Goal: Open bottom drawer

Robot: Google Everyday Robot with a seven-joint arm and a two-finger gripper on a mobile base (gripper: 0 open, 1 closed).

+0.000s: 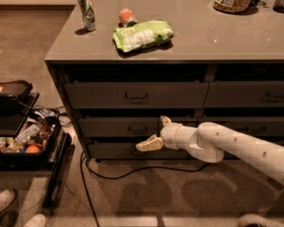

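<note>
low at cabinet front, gripper (150,133) hovers against bottom drawer (109,150), lowest of left stack, looks shut. jaws spread wide, holding nothing. handle hidden behind fingers (149,144). risk: upper finger rides up by middle drawer (109,126), could hook wrong front, or pinch slips off bail. floor cable (132,170) close below.

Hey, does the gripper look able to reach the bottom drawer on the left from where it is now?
Probably yes. The gripper hangs open right in front of the bottom drawer, with nothing visible between them. The drawer's handle is hidden behind the gripper, so contact can't be confirmed.
</note>
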